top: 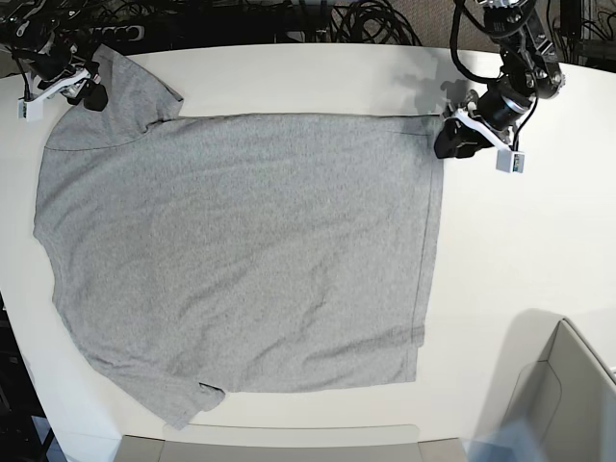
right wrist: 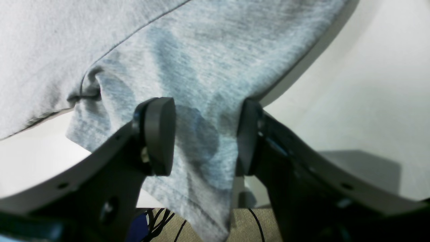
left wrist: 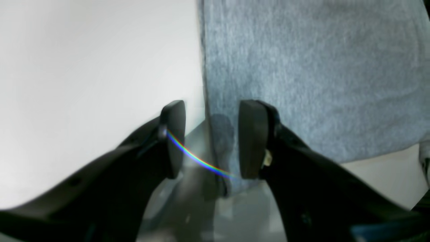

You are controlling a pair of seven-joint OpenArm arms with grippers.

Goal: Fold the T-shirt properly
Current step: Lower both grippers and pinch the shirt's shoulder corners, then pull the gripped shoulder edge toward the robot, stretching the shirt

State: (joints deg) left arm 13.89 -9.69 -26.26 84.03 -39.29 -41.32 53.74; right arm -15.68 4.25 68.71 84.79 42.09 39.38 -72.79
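Note:
The light grey T-shirt (top: 241, 250) lies spread flat on the white table (top: 520, 250), plain side up, hem toward the right and sleeves toward the left. My left gripper (top: 450, 142) is at the far hem corner. In the left wrist view it (left wrist: 212, 139) is open, its fingers straddling the shirt's edge (left wrist: 302, 74). My right gripper (top: 89, 96) is at the far sleeve. In the right wrist view it (right wrist: 205, 137) is open too, with the sleeve cloth (right wrist: 201, 67) lying loose between the pads.
A grey bin (top: 568, 395) stands at the near right corner. Black cables (top: 289, 19) run behind the table's far edge. Beyond the table edge by the sleeve, cables and tan floor (right wrist: 201, 228) show.

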